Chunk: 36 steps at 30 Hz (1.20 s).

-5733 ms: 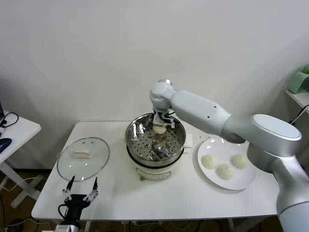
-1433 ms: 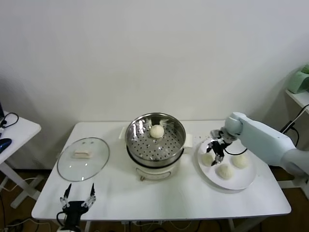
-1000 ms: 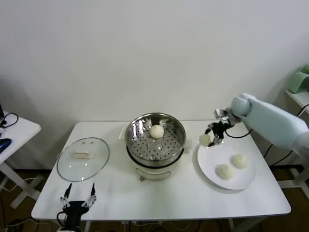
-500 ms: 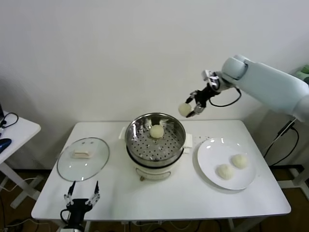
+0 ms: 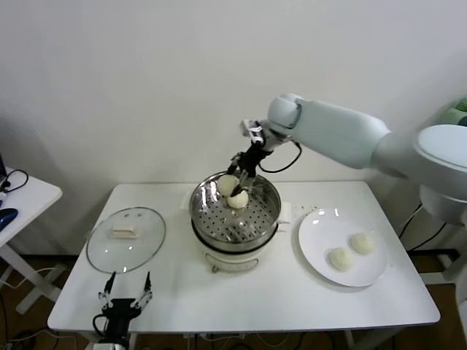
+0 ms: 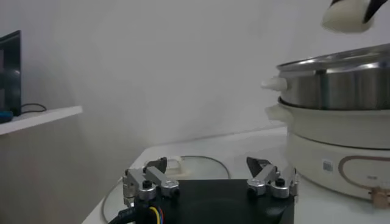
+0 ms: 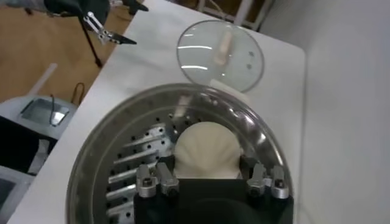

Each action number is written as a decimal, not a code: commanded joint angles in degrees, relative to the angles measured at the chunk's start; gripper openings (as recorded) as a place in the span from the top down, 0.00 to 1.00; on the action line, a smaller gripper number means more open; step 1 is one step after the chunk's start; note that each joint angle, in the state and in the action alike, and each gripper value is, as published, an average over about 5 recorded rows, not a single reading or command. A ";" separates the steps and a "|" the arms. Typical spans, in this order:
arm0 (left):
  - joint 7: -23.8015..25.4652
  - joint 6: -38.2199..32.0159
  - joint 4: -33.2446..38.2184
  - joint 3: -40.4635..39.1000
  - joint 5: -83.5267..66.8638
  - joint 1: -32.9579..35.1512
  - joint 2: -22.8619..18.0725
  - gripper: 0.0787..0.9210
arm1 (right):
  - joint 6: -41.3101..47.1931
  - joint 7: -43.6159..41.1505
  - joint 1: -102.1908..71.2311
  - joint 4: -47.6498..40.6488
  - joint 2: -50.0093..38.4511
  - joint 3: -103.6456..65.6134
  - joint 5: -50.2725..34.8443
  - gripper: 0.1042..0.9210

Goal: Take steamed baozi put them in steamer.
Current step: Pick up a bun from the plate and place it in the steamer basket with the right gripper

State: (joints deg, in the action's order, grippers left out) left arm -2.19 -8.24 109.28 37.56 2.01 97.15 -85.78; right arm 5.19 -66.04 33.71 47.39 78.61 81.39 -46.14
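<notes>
The steamer (image 5: 252, 235) stands mid-table with one baozi (image 5: 238, 200) on its perforated tray. My right gripper (image 5: 233, 182) hangs over the pot's far side, shut on a second baozi (image 5: 228, 184). In the right wrist view that bun (image 7: 206, 148) sits between the fingers, above the holed tray (image 7: 131, 159). It also shows at the top of the left wrist view (image 6: 343, 15). Two more baozi (image 5: 339, 258) (image 5: 362, 243) lie on the white plate (image 5: 319, 230). My left gripper (image 5: 124, 297) waits open at the table's front left edge.
The glass lid (image 5: 125, 239) lies flat on the table left of the steamer, just beyond my left gripper (image 6: 207, 178). It also shows in the right wrist view (image 7: 219, 53). A low side table (image 5: 22, 200) stands at the far left.
My right gripper picked a baozi off the plate, raised it and carried it left to above the steamer. The plate now holds two buns. The left arm has barely moved.
</notes>
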 commanded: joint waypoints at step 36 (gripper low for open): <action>-0.21 -0.59 -1.35 0.15 0.43 0.23 -0.32 0.12 | -6.83 -1.90 -8.24 -13.06 11.01 0.44 13.44 0.13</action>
State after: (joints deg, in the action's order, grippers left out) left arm -2.35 -8.74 108.05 37.67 2.44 97.36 -86.12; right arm -1.22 -68.03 25.81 34.93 89.22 82.07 -33.48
